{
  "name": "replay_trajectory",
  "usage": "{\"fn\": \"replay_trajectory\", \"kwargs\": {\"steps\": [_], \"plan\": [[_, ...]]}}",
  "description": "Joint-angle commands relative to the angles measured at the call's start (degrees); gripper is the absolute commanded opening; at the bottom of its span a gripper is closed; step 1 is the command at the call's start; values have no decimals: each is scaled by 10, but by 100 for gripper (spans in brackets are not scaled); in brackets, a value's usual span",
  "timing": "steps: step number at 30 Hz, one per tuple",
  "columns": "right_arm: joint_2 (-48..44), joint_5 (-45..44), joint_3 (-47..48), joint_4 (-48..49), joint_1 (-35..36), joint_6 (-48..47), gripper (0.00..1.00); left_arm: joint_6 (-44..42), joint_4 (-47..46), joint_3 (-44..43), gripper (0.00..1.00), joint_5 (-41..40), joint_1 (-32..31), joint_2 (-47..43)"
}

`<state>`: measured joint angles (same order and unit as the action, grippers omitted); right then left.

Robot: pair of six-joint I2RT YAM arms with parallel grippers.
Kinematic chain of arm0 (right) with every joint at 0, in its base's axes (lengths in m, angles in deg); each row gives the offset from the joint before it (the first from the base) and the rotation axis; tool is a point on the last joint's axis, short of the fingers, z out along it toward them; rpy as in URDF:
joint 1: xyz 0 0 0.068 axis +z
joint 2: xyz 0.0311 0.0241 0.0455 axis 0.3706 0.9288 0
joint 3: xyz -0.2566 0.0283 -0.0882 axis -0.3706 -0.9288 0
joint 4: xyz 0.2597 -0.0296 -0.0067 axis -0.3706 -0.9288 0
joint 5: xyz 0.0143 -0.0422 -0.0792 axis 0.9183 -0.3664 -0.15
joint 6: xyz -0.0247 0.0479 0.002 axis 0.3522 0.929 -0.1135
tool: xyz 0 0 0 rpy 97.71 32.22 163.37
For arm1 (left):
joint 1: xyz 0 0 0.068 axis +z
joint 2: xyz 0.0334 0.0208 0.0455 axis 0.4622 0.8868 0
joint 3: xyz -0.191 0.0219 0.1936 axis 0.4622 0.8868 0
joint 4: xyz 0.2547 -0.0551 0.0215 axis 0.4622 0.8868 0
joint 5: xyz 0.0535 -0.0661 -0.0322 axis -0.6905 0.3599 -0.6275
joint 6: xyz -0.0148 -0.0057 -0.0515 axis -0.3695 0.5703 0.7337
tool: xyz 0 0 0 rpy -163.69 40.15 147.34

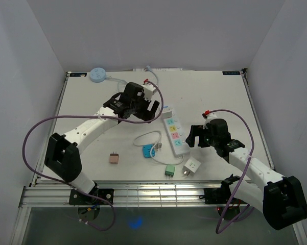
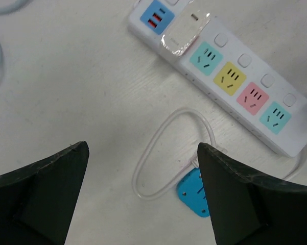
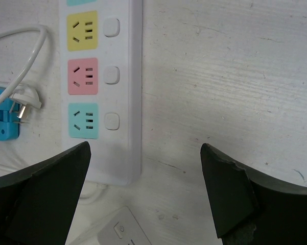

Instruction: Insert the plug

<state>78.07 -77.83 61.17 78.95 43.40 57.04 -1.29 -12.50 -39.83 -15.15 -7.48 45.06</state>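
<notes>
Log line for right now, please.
left jaws: open, empty | right jaws: open, empty | white plug: appears seated in power strip | blue adaptor: loose on table

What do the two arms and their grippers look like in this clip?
The left arm and right arm have white links with black joints and bases, each trailed by a looping purple cable. The left gripper and right gripper have broad, black, wedge-shaped fingers.
</notes>
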Motion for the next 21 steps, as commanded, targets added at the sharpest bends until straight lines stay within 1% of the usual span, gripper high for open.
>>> {"fn": "replay_trajectory", "kwargs": {"steps": [1,2,4,6,7,10,11,14,20,21], "plan": [[-13,4,-4,17,-4,-3,93,162,-34,70,98,-99,1,-66],[-16,4,-4,17,-4,-3,93,185,-33,104,98,-120,2,-78],[-20,4,-5,17,-5,-3,93,217,-43,141,98,-140,6,-115],[-20,11,-6,20,-5,-3,93,229,-58,197,98,-128,7,-146],[-18,14,-6,20,-5,-6,93,233,-77,214,98,-110,7,-182],[-12,24,-3,21,-4,-10,94,246,-115,285,98,-75,8,-249],[-11,26,-2,21,-5,-12,94,250,-119,298,98,-70,8,-288],[-10,36,-2,23,-4,-15,94,258,-103,323,98,-63,9,-339],[-20,58,0,20,0,-21,95,295,-19,316,98,-120,12,-346],[-26,58,4,8,1,-21,96,301,-14,318,98,-122,12,-347]]}}
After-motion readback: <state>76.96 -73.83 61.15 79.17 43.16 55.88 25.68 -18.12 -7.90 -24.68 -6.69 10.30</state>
